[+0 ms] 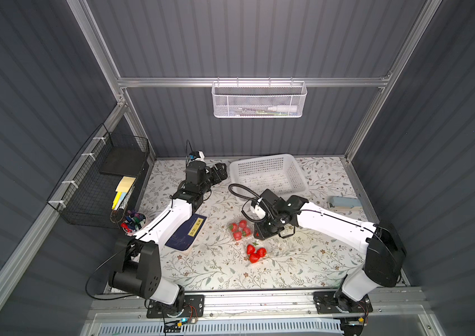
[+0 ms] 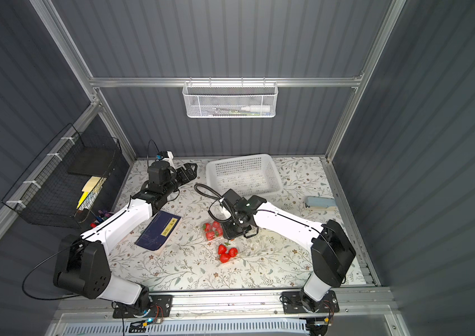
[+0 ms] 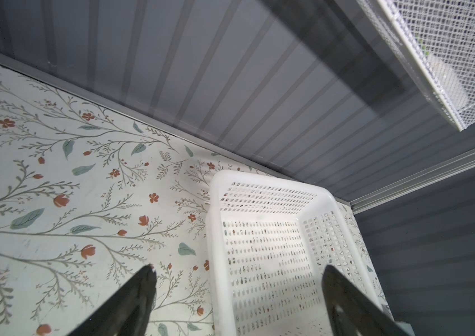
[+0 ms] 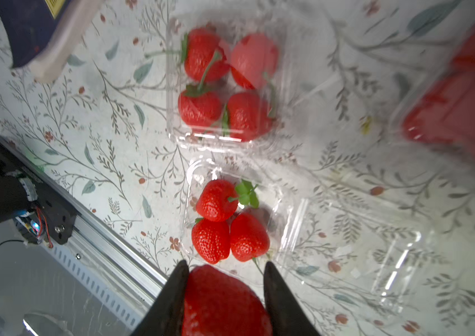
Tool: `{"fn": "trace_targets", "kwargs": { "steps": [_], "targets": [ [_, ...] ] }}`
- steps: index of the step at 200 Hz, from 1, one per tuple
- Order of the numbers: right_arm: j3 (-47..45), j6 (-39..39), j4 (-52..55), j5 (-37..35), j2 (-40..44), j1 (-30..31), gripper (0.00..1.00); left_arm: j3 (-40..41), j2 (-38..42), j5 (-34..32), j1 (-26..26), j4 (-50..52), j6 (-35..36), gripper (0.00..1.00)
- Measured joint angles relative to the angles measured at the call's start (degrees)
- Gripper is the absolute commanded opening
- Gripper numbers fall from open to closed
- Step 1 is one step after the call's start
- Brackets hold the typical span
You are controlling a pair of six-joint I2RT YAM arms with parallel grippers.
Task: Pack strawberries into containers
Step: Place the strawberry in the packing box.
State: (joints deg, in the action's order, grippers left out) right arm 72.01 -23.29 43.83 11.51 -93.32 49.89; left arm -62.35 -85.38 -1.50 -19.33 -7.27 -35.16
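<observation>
1. You are on the placing step. Your right gripper (image 4: pixel 224 265) has its jaws closed partway on a glossy red strawberry (image 4: pixel 224 302), which hangs near the open container (image 4: pixel 198 168) holding three berries.
2. The next move likely calls for carrying the berry over that box's one bare corner, lowering it and letting go. The gap looks tight.
3. Your left gripper (image 3: pixel 239 267) has its jaws spread wide and empty, just left of the white basket (image 3: pixel 215 203).
4. The boxes are thin, clear, ribbed plastic and will probably slide if nudged. The full container (image 4: pixel 173 87) beside it holds four seeded, conical berries.
</observation>
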Motion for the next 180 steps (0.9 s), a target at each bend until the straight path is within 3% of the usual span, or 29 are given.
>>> {"fn": "trace_targets", "kwargs": {
  "steps": [76, 103, 148, 180],
  "targets": [
    [-4.07, -4.92, -6.82, 2.58, -8.13, 2.99, 0.42, 3.08, 1.66, -0.31, 0.00, 1.22, -0.39, 0.92],
    [-4.04, -5.46, -8.04, 1.25, -10.25, 2.97, 0.43, 3.50, 1.66, -0.28, 0.00, 1.29, -0.42, 0.92],
    [-4.07, -6.43, -8.28, -0.59, -10.64, 2.97, 0.62, 3.58, 1.66, -0.28, 0.00, 1.29, -0.42, 0.92],
    [-4.11, -7.04, -8.50, -1.42, -9.62, 2.97, 0.67, 3.67, 1.66, -0.28, 0.00, 1.27, -0.42, 0.92]
  ]
}}
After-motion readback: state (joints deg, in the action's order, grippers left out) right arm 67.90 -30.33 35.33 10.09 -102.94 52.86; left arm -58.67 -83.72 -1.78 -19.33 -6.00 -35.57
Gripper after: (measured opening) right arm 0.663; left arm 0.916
